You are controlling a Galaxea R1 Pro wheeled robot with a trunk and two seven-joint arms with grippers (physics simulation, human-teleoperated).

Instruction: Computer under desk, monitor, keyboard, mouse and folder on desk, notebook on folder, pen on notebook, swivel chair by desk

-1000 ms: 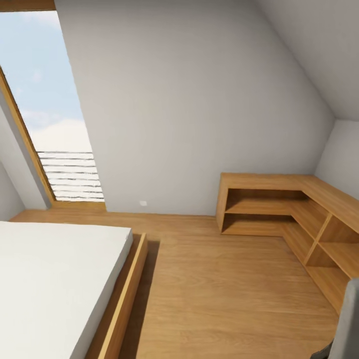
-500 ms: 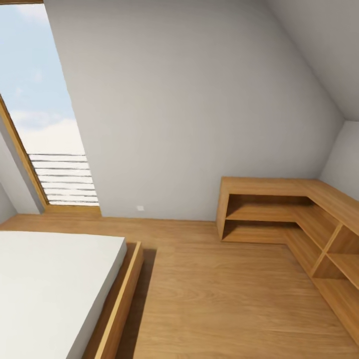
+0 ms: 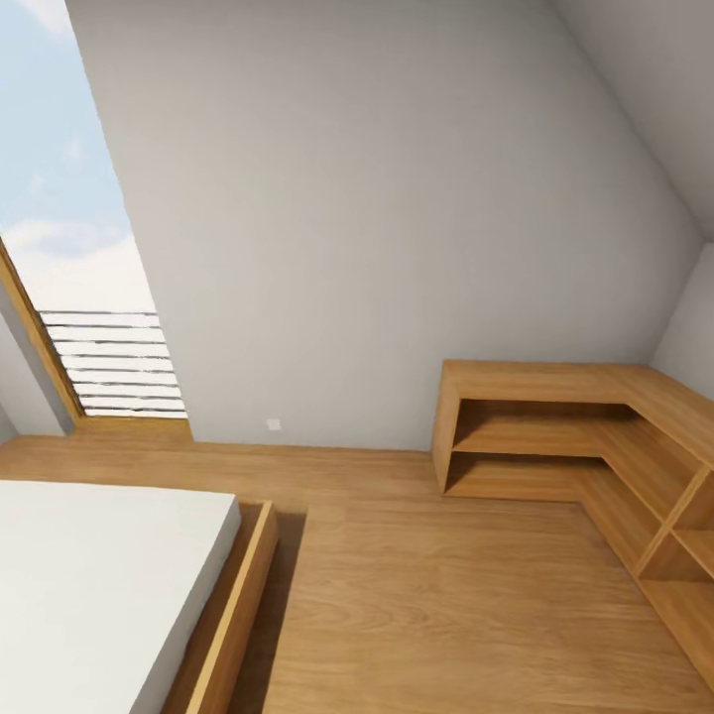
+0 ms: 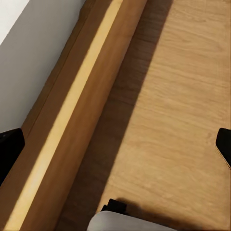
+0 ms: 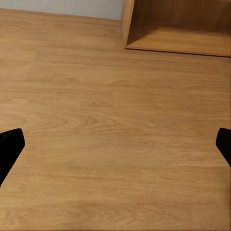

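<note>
Head view, sweeping from the left: one tall slanted window [image 3: 69, 248] with a wood frame, sky beyond it and a slatted railing at its foot. Below it, one bed [image 3: 99, 585], white mattress in a wood frame, sitting on the light wood floor [image 3: 436, 605]. One small white wall socket [image 3: 274, 424] low on the grey wall [image 3: 377, 218]. Over on the right, one L-shaped wooden shelf unit [image 3: 555, 436] tucked into the corner under the sloped ceiling, its compartments open. This is the bedroom, and no desk items are on show here.

Left wrist view: the left gripper [image 4: 115, 144] points down beside the bed frame [image 4: 72, 125], which runs diagonally with its shadow on the floor; a grey rounded part [image 4: 130, 222] with a black piece sits at the picture's edge. Its two black fingers [image 4: 10, 147] are spread wide, holding nothing.

Right wrist view: the right gripper [image 5: 115, 144] hangs over bare floor, the shelf unit's end [image 5: 178, 29] ahead. Fingers [image 5: 9, 144] wide apart, empty.
</note>
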